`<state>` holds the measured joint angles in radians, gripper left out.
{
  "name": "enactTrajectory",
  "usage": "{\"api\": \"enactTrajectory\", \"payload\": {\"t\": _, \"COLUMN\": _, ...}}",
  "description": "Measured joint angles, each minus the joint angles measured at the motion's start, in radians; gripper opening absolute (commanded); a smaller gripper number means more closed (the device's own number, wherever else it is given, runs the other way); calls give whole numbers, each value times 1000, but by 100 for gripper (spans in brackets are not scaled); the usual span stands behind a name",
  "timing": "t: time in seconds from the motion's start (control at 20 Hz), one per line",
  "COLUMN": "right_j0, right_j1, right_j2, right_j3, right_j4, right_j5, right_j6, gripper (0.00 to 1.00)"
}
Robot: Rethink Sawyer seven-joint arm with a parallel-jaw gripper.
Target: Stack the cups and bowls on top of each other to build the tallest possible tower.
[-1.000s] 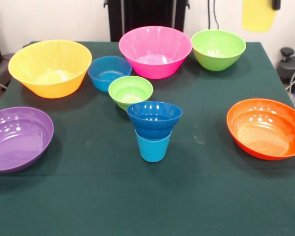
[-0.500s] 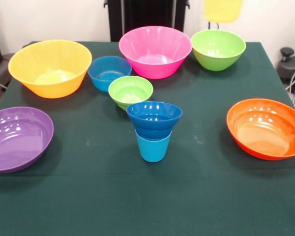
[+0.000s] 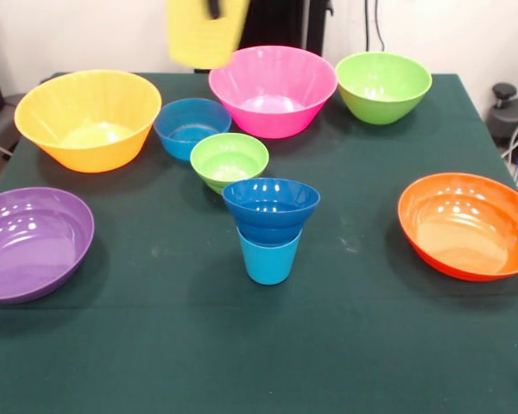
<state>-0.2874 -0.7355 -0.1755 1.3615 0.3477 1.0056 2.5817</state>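
The gripper (image 3: 213,7) shows only as a dark tip at the top edge, and it grips the yellow cup (image 3: 205,34) by its rim, so the cup hangs in the air (blurred, upright as far as one can tell) above the far part of the table (image 3: 354,345). Below and around the cup stand the pink bowl (image 3: 273,90) to one side and the yellow-orange bowl (image 3: 88,118) to the other, with the light blue bowl (image 3: 192,128) between them, nearer the camera. The small green bowl (image 3: 229,160) sits just beside the light blue one. Just in front of it is the start of the tower: the light blue cup (image 3: 268,258) stands upright on the green cloth with the dark blue bowl (image 3: 270,207) seated in its mouth. Well apart lie the larger green bowl (image 3: 383,86), the orange bowl (image 3: 466,226) and the purple bowl (image 3: 33,243).
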Motion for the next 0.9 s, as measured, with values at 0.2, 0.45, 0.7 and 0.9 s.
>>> {"api": "enactTrajectory", "payload": {"t": 0.2, "right_j0": -51, "right_j1": 62, "right_j2": 11, "right_j3": -123, "right_j4": -38, "right_j5": 89, "right_j6": 0, "gripper": 0}}
{"api": "enactTrajectory", "payload": {"t": 0.45, "right_j0": -91, "right_j1": 171, "right_j2": 27, "right_j3": -326, "right_j4": -78, "right_j5": 205, "right_j6": 0, "gripper": 0}}
{"api": "enactTrajectory", "payload": {"t": 0.7, "right_j0": -93, "right_j1": 252, "right_j2": 45, "right_j3": -469, "right_j4": -90, "right_j5": 272, "right_j6": 0, "gripper": 0}}
{"api": "enactTrajectory", "payload": {"t": 0.9, "right_j0": -84, "right_j1": 313, "right_j2": 58, "right_j3": -577, "right_j4": -94, "right_j5": 303, "right_j6": 0, "gripper": 0}}
